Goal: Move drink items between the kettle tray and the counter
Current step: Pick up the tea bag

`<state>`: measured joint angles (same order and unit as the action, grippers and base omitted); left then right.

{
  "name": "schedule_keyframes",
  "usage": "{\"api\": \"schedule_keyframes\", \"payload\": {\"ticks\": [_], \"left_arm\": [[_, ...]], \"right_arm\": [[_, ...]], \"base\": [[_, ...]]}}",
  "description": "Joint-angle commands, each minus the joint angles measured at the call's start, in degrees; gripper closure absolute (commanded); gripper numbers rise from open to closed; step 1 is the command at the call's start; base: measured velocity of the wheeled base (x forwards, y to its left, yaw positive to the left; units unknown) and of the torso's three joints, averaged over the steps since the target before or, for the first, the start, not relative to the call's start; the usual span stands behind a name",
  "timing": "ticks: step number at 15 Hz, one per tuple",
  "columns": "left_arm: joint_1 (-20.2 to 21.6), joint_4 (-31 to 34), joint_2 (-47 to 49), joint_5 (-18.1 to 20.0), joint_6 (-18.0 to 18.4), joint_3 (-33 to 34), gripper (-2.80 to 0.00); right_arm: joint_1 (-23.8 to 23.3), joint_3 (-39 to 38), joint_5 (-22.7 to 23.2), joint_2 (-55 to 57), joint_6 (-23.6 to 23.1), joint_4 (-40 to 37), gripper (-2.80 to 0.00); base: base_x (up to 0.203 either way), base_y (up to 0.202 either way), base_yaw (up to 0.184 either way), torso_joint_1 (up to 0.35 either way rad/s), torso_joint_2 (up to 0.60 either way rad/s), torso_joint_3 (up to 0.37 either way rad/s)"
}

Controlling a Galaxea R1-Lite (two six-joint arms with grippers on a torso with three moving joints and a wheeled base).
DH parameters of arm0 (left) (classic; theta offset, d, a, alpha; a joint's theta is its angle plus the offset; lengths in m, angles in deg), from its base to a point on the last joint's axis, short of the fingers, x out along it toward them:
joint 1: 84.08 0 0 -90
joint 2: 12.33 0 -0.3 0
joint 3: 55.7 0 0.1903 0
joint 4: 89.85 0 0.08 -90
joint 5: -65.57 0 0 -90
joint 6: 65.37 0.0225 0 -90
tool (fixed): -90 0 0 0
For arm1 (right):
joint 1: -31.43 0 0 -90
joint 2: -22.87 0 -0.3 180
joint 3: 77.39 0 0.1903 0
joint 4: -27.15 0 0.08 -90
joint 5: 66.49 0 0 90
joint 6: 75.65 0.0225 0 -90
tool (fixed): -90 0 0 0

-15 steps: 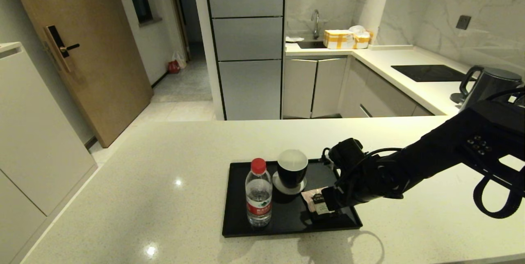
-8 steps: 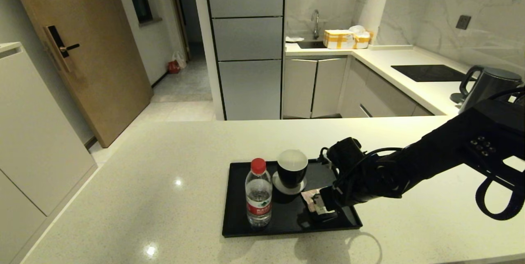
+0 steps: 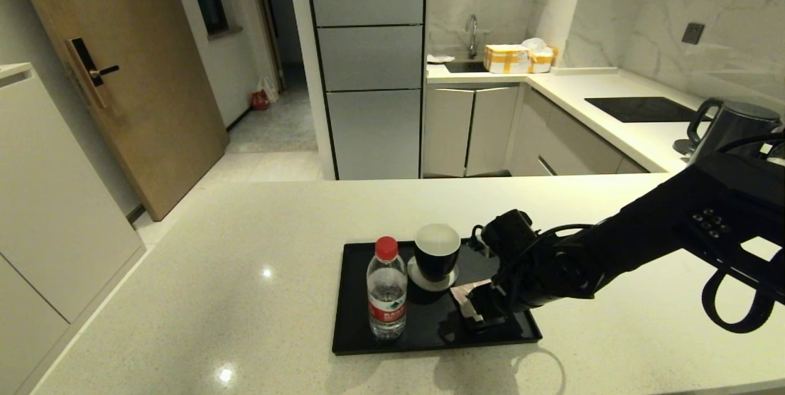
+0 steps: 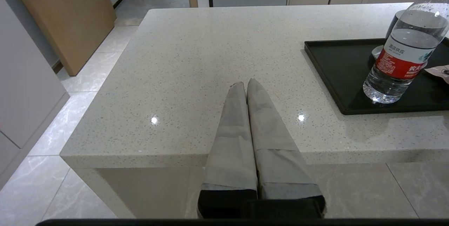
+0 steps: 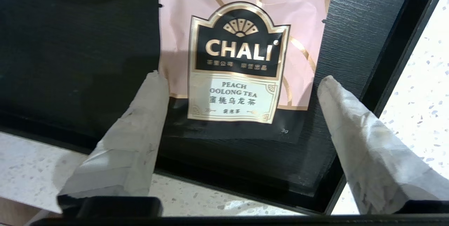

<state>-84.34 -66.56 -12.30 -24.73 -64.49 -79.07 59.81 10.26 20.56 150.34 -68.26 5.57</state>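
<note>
A pink tea sachet (image 5: 242, 61) with a dark logo lies flat on the black kettle tray (image 5: 70, 61), near its right front corner (image 3: 467, 300). My right gripper (image 5: 238, 82) hovers open just over it, one wrapped finger off each side edge of the sachet; in the head view the right gripper (image 3: 481, 309) hides most of it. The water bottle (image 3: 387, 289) with red cap stands upright at the tray's left front, also seen as the bottle (image 4: 403, 47) from the left wrist. My left gripper (image 4: 245, 84) is shut and empty, low at the near edge of the pale counter (image 4: 196, 64).
A black cup (image 3: 436, 252) on a grey coaster stands at the tray's back middle, close to my right wrist. A kettle (image 3: 730, 125) and a cooktop panel (image 3: 641, 108) sit on the far right worktop. Bare counter (image 3: 233, 260) lies left of the tray.
My right gripper has crept left and down toward the sachet, covering more of it in the head view. Bottle, cup and tray stayed put.
</note>
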Motion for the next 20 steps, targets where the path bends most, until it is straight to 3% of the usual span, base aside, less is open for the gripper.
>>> {"api": "schedule_keyframes", "payload": {"ticks": [1,10,11,20], "left_arm": [[0.0,0.0,-0.1,-0.1,0.0,0.1,0.0],[0.0,0.0,-0.1,-0.1,0.0,0.0,0.0],[0.0,0.0,-0.1,-0.1,0.0,0.1,0.0],[0.0,0.0,-0.1,-0.1,0.0,0.1,0.0]], "right_arm": [[0.1,0.2,0.0,0.7,-0.2,-0.1,-2.8],[0.3,1.6,0.0,2.4,-0.7,-0.1,-2.8],[0.5,1.6,-0.1,2.4,-0.8,-0.1,0.0],[0.4,1.3,-0.8,2.3,-1.2,-0.1,0.0]], "base": [[0.0,0.0,0.0,0.0,0.0,0.0],[0.0,0.0,0.0,0.0,0.0,0.0],[0.0,0.0,0.0,0.0,0.0,0.0],[0.0,0.0,0.0,0.0,0.0,0.0]]}}
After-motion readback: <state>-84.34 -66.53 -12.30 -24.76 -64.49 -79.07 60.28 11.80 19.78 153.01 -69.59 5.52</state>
